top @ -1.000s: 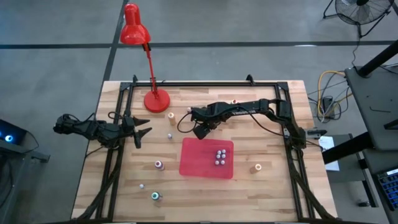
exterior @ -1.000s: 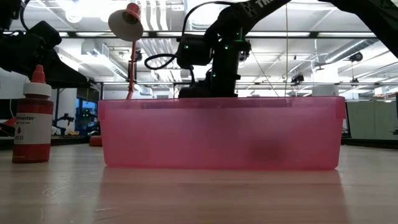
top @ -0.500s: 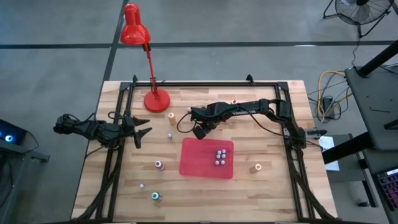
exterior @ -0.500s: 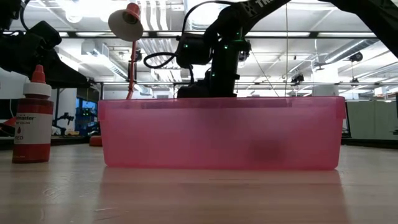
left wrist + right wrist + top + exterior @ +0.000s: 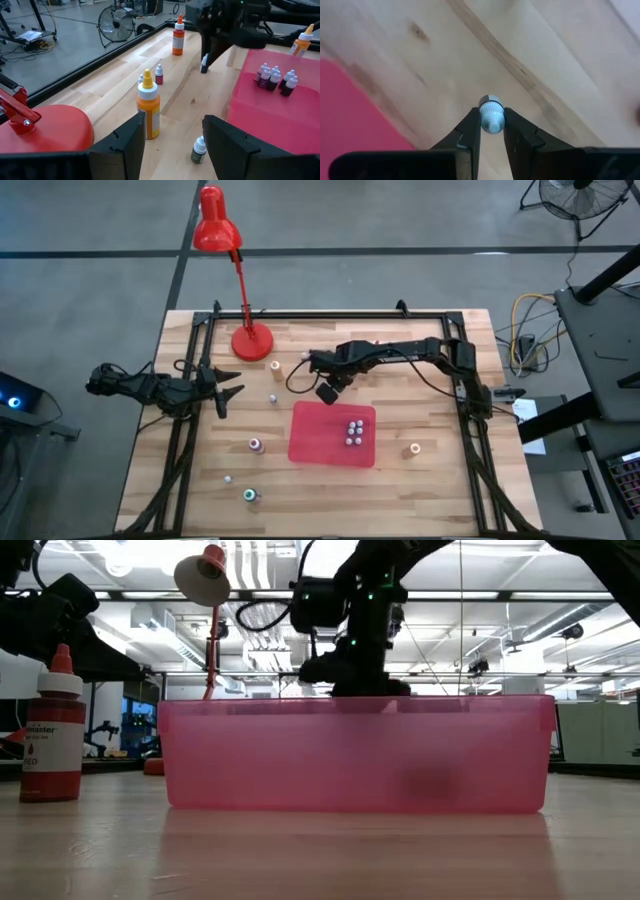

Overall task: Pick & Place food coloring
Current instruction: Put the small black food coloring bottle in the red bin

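Observation:
My right gripper (image 5: 308, 360) points down over the middle of the table, behind the pink tray (image 5: 315, 442), and is shut on a tiny whitish-capped food coloring bottle (image 5: 491, 119). The left wrist view shows that bottle (image 5: 204, 65) below the right gripper's fingers. Several tiny bottles (image 5: 353, 431) stand inside the tray. More food coloring bottles stand upright on the wood around it: an orange-topped one (image 5: 275, 365), a pink-topped one (image 5: 256, 445), a green-topped one (image 5: 249, 496) and a tan one (image 5: 411, 450). My left gripper (image 5: 232, 392) waits open at the table's left side. My right gripper pinches the tiny bottle by its whitish cap (image 5: 492, 124) between the ends of its two fingers (image 5: 471, 131). The fingers come from above, pointing down. The bottle hangs upright below them, clear of the table.
A red lamp stands on its base (image 5: 251, 342) at the far left, its arm reaching over the table's far edge. A black frame (image 5: 190, 380) runs along the table's sides. A yellow-orange bottle (image 5: 148, 107) and a small dark bottle (image 5: 199, 150) stand in front of my left gripper.
My right gripper has gone up behind the tray; in the low view its fingers are still hidden below the tray's rim. My left arm has kept still.

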Action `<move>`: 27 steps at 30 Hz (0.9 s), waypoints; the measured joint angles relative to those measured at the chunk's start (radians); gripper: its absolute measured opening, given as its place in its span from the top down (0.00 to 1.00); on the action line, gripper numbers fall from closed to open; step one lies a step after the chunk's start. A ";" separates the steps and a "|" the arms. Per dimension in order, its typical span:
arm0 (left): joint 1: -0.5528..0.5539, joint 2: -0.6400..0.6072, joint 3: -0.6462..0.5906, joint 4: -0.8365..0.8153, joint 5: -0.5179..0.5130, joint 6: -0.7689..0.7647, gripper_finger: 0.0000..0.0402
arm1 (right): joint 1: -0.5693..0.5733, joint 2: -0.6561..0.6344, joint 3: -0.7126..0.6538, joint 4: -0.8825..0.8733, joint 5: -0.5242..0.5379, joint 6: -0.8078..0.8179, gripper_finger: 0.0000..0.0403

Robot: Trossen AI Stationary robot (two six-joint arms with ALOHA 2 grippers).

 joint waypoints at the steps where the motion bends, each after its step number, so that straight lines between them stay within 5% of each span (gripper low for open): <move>1: 0.000 0.000 0.000 0.000 0.000 0.000 0.58 | 0.002 -0.007 0.008 -0.019 0.000 -0.018 0.86; 27: 0.000 0.000 0.000 0.000 0.000 0.000 0.58 | 0.212 -0.210 0.179 -0.266 -0.041 -0.389 0.85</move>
